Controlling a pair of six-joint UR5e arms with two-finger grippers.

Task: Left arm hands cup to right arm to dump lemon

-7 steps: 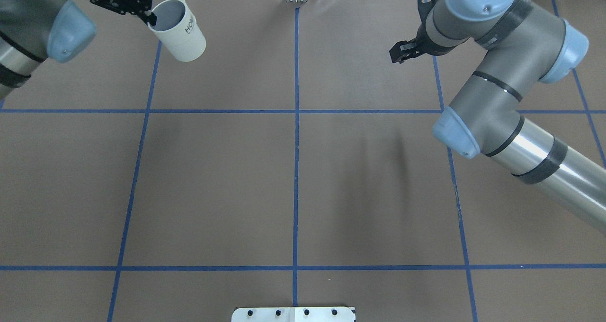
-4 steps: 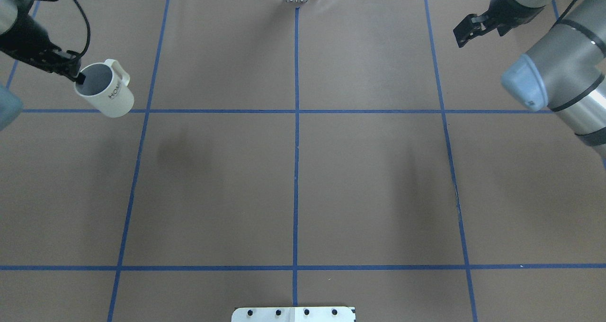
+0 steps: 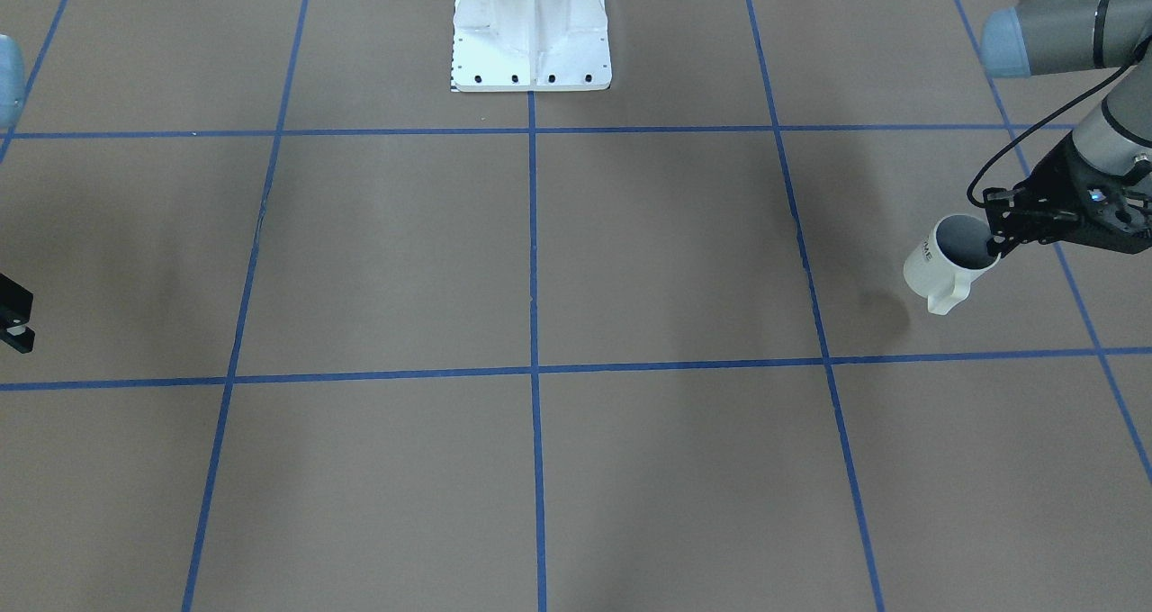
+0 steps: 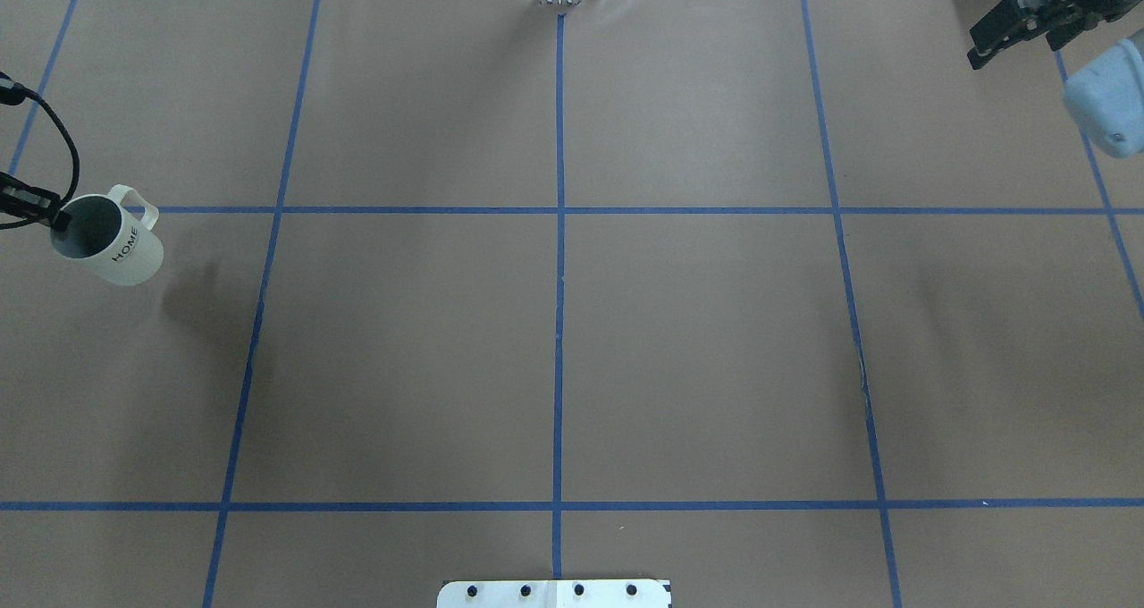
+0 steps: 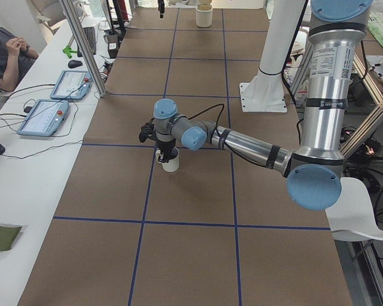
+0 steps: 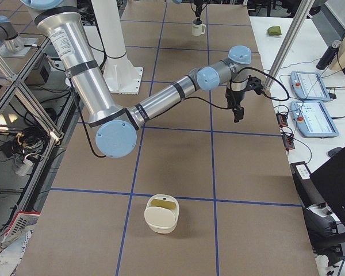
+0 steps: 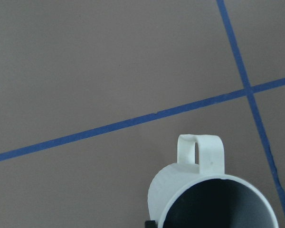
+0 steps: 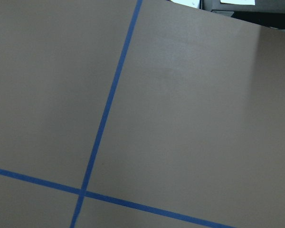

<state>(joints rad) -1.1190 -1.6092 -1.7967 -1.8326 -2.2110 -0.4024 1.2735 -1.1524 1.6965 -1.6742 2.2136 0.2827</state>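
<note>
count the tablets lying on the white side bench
2. The near tablet and the far tablet lie side by side on the bench, near the person. More could sit beyond the frame.

Left gripper (image 5: 166, 153) grips cup (image 5: 172, 164) (white).

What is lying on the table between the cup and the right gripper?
Nothing: in the overhead view, only bare brown table with blue tape lines runs from the cup to the right gripper.
</note>
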